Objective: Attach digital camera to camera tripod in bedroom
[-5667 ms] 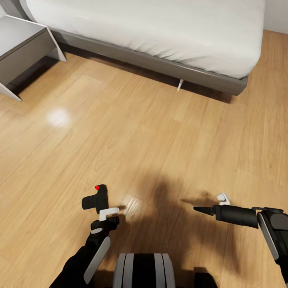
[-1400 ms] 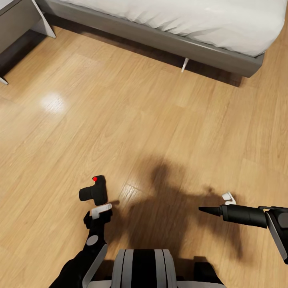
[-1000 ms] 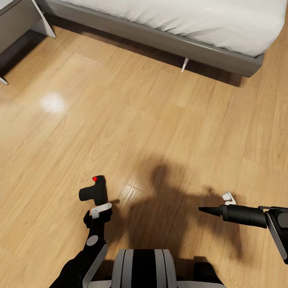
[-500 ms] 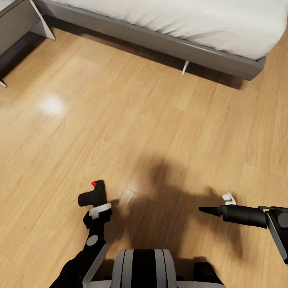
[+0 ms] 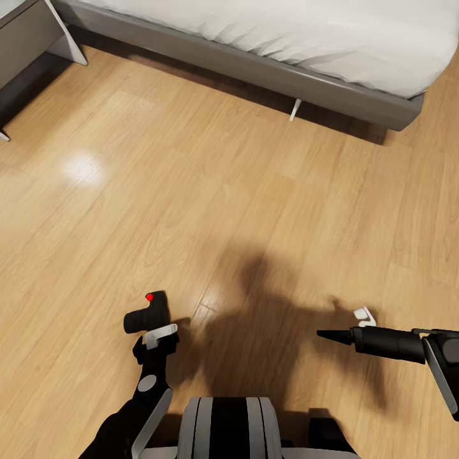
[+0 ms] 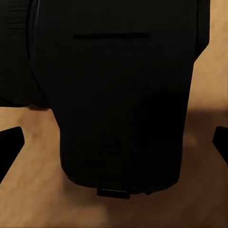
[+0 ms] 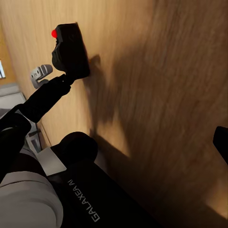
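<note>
- The left end effector [image 5: 155,333] is open around the digital camera [image 5: 146,312], which sticks out past its fingertips over the floor [image 5: 210,191]. In the left wrist view the camera's black body [image 6: 118,90] sits between the two dark finger tips at the frame's edges.
- Risk — the open fingers do not yet hold the camera body, with the lens barrel off to one side. A sharp turn of the base or a swing of the arm could twist it in the fingers or let it slip to the floor.
- The right end effector [image 5: 331,334] is held out level over the floor, well apart from the camera. I cannot tell whether its fingers are together or apart; nothing is seen in them.
- Risk — no tripod is in sight. The robot likely has to grip the camera first and then drive on with it, and the outstretched right arm could clip furniture on the way.
- Further out, the grey bed [image 5: 306,70] lies along the far edge of the floor, with a grey bedside unit [image 5: 25,38] at the far left corner — both well clear of the arms for now.
</note>
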Robot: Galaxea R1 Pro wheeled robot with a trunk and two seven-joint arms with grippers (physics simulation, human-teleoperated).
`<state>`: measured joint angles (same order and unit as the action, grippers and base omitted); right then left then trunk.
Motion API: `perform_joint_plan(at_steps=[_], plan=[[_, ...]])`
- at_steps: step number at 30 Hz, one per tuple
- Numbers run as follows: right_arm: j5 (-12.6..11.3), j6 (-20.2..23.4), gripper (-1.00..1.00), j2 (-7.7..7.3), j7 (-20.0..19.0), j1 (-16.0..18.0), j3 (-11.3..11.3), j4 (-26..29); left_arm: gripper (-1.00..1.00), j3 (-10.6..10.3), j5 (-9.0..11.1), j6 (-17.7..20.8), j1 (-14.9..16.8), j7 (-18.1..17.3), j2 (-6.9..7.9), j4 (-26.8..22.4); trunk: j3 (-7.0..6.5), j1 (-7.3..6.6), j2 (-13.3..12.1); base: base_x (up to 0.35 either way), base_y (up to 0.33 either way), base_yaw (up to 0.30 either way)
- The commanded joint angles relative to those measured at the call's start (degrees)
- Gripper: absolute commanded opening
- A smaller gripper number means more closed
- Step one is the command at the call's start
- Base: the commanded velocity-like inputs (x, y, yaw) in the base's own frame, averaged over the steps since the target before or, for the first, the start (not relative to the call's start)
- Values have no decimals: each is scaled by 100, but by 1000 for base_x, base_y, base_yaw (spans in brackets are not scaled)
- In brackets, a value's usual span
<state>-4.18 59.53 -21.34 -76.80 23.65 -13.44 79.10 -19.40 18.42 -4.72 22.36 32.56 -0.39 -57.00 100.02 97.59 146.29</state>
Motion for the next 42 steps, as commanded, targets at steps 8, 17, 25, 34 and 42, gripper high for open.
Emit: perform_joint_plan(at_steps=[8, 17, 25, 34, 42], plan=[[-28, 47, 100, -1, -2, 4, -1, 0, 100, -20, 67, -47, 4, 15, -20, 2, 3, -1, 1, 2, 0, 0], [-30, 47, 100, -1, -1, 0, -1, 0, 100, -20, 73, -47, 4, 13, -67, 14, 3, -1, 1, 0, 0, 0], [-30, 47, 100, -1, -1, 3, -1, 0, 100, -20, 78, -47, 5, 13, -74, 19, 3, -1, 1, 3, 0, 0], [-30, 47, 100, -1, -2, 5, -1, 0, 100, -22, 82, -47, 5, 13, -76, 22, 3, -1, 1, 78, 0, 0], [-45, 47, 100, -1, -2, 4, -1, 0, 100, -20, 82, -47, 5, 13, -76, 29, 3, -1, 1, 8, 0, 0]])
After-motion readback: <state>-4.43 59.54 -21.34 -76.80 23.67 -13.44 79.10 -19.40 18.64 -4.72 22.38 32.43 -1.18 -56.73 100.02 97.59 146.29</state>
